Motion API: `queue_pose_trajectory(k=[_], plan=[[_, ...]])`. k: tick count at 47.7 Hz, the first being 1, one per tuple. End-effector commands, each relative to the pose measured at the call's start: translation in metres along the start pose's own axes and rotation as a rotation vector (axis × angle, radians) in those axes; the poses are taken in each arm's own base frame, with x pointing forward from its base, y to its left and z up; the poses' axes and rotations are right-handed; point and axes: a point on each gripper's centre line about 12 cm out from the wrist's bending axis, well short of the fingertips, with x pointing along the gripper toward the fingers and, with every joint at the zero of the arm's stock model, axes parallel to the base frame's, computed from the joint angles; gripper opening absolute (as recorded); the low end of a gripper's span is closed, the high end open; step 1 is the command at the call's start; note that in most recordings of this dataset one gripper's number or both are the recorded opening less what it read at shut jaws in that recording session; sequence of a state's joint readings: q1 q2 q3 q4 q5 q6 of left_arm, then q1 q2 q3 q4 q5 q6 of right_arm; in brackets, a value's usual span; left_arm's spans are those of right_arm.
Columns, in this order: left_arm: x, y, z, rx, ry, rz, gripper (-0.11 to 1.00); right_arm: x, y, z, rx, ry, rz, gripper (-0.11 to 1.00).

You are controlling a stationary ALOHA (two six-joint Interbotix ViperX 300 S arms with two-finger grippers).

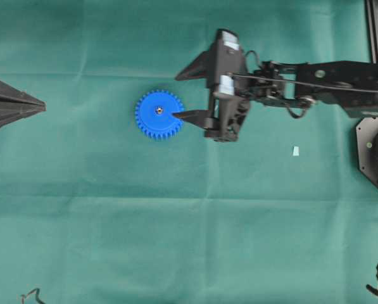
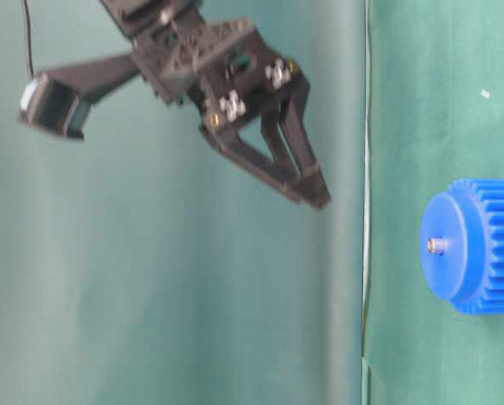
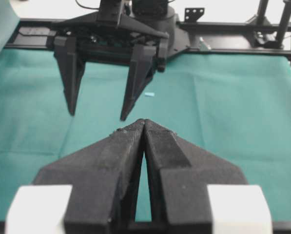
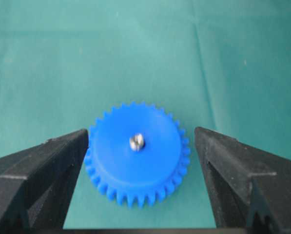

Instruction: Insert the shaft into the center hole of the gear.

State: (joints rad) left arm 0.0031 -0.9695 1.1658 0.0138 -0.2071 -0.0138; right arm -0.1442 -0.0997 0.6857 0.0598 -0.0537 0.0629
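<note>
While the green cloth (image 1: 113,240) is lying flat across the table, the right gripper (image 1: 179,95) is hanging above it with its jaws spread wide, holding nothing. The left gripper (image 3: 144,122) is sitting with its jaws pressed together, empty. The gear (image 1: 158,114) is lying flat on the cloth, and the shaft (image 4: 136,142) is standing in its center hole.

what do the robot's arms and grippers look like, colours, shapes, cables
Both are matte black. The right gripper has two long wedge-shaped fingers tapering to points, silvery screws on its open-framed body, thin black cables along the right arm, and a small grey camera block. The left gripper has foam-textured triangular fingers with white blocks at their bases.
</note>
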Motion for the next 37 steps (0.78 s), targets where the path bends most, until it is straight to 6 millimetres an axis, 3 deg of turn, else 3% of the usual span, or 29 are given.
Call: queue_pose_trajectory(k=[1, 22, 30, 37], plan=[[0.002, 0.0, 0.012, 0.002, -0.031, 0.001, 0.0, -0.02, 0.002, 0.01, 0.0, -0.059, 0.009, 0.91], [0.002, 0.0, 0.012, 0.002, -0.031, 0.001, 0.0, -0.115, -0.002, -0.016, 0.001, -0.215, 0.026, 0.91], [0.002, 0.0, 0.012, 0.002, -0.032, 0.001, 0.0, -0.141, -0.003, -0.027, 0.001, -0.254, 0.032, 0.91], [0.002, 0.0, 0.011, 0.002, -0.029, 0.001, 0.0, -0.153, -0.004, -0.036, 0.001, -0.266, 0.034, 0.91]])
